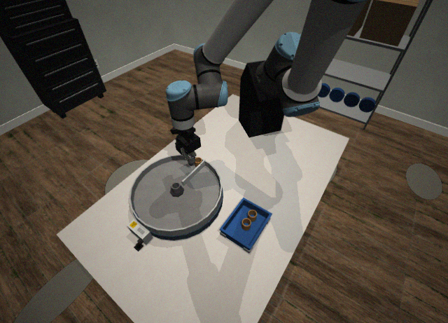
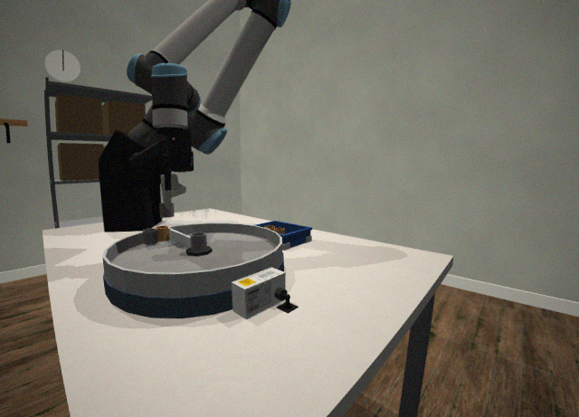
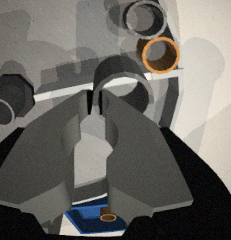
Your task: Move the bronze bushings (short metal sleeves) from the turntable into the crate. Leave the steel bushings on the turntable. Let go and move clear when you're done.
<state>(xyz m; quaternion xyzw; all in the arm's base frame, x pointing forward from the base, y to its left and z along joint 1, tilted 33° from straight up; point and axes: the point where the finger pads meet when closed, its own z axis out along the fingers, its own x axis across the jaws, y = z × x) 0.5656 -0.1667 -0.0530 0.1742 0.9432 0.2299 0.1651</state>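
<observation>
The grey turntable [image 1: 176, 196] stands on the white table, and also shows in the exterior view [image 2: 191, 258]. My gripper [image 1: 190, 159] hangs a little above the turntable's far edge. It is shut on the wall of a grey steel bushing [image 3: 121, 80], which hangs at the fingertips [image 2: 166, 210]. One bronze bushing [image 1: 198, 162] stands on the turntable just beside the gripper and shows in the wrist view [image 3: 160, 54]. A second steel bushing [image 3: 143, 18] stands beside it. The blue crate [image 1: 246, 223] holds two bronze bushings [image 1: 249, 218].
A hub [image 1: 176, 188] with a straight bar [image 1: 192, 172] sits at the turntable's centre. A small grey sensor box [image 1: 139, 232] stands at the turntable's near rim. The arm's black base [image 1: 260, 99] is at the table's far side. A shelf rack stands behind.
</observation>
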